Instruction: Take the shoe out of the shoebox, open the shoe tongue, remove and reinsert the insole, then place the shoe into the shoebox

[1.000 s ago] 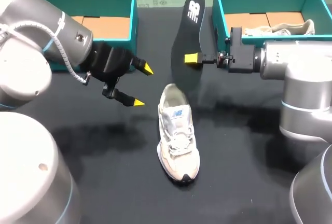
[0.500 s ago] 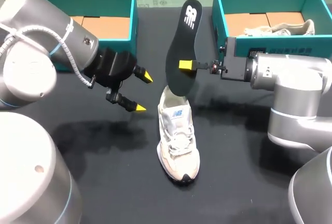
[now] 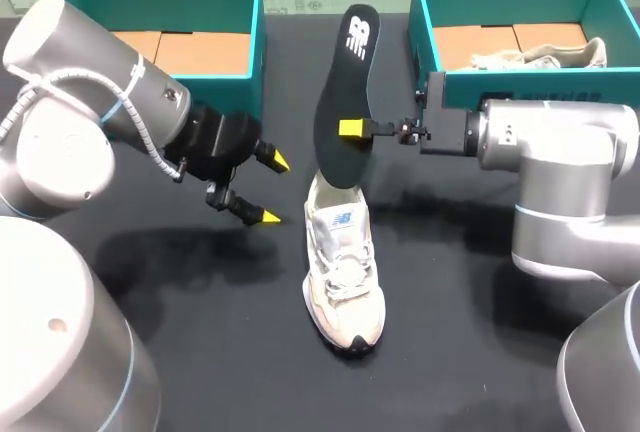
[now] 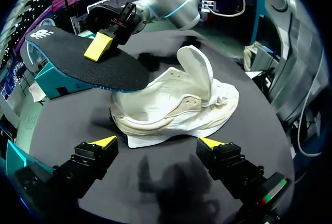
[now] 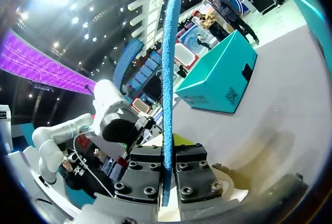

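Note:
A white shoe (image 3: 341, 264) lies on the black table, toe toward the front edge, its tongue raised (image 4: 197, 71). My right gripper (image 3: 352, 129) is shut on the black insole (image 3: 338, 92), which hangs steeply tilted with its lower end over the shoe's heel opening. In the right wrist view the insole (image 5: 168, 68) runs edge-on between the fingers (image 5: 146, 178). My left gripper (image 3: 273, 190) stands open just left of the shoe, with nothing in it. From the left wrist, the shoe (image 4: 176, 107) lies ahead of the open gripper (image 4: 158, 142), with the insole (image 4: 78, 66) above its heel.
A teal shoebox (image 3: 432, 37) at the back right holds a second pale shoe (image 3: 560, 52). Another teal box (image 3: 255, 52) stands at the back left, behind my left arm. Bare black tabletop (image 3: 220, 352) spreads around the shoe toward the front.
My right gripper has carried the insole leftward, bringing its lower end down over the shoe's heel. My left gripper has dropped slightly toward the table.

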Robot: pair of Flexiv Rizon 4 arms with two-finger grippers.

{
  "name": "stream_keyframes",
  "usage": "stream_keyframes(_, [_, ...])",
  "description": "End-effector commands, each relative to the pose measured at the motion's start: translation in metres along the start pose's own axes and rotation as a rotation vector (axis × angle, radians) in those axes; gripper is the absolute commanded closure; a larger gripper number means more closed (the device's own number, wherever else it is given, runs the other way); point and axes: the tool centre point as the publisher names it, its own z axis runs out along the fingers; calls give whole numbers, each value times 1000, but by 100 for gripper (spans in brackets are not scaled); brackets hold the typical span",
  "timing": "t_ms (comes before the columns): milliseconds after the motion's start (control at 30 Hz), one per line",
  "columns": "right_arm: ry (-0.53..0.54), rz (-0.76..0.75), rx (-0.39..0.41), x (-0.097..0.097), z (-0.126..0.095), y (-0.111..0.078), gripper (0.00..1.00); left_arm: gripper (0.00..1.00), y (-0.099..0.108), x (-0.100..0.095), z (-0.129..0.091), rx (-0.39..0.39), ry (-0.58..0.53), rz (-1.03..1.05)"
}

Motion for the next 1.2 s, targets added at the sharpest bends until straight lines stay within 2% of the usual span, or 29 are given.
stream_keyframes(33, [-22,23,12,3,2,0,100,0,-1,-5,11,-22,5,-2])
stream_keyframes(500, [-15,70,37,-5,6,-16,100,0,9,-9,29,-100,-17,-8])
stream_keyframes(767, [5,24,31,-7,5,-26,100,0,5,-10,36,-95,-17,-32])
stream_keyframes(1200, [15,-7,28,-11,6,-27,100,0,-1,-9,40,-75,-11,-45])
